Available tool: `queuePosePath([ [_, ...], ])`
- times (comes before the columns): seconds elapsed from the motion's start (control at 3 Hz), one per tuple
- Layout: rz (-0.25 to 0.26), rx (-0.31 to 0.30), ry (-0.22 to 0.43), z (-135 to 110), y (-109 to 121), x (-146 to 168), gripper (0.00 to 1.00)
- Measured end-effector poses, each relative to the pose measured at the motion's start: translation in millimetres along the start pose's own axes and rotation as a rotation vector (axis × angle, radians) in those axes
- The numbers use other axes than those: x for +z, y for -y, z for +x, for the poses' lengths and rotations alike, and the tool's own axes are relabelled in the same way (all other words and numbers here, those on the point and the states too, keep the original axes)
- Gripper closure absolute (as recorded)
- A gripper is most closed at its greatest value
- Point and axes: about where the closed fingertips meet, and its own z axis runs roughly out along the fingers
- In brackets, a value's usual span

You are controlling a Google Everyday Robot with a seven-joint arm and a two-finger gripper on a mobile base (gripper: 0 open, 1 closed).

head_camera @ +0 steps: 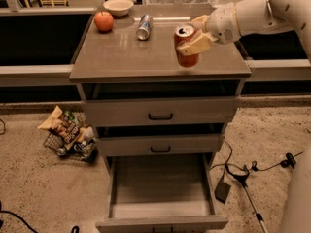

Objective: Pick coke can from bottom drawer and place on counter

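Observation:
The red coke can (186,45) with a silver top is upright over the right part of the grey-brown counter (121,57), at or just above its surface. My gripper (195,33) comes in from the right on a white arm and is shut on the can, with one beige finger (194,43) across its front and the other behind its top. The bottom drawer (160,193) is pulled fully open below, and its inside shows nothing in it.
On the counter stand a red apple (103,21), a white bowl (118,6) and a silver-blue can (143,27) lying on its side. A wire basket of snack bags (68,135) sits on the floor at left. Cables and a black adapter (223,191) lie at right.

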Motion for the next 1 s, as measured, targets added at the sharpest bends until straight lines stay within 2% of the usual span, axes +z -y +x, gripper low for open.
queuePosePath([
  [0.67, 0.153, 0.126, 0.024, 19.1, 72.9, 33.5, 1.0],
  [1.0, 0.195, 0.169, 0.032, 28.7, 87.5, 43.6, 1.0],
])
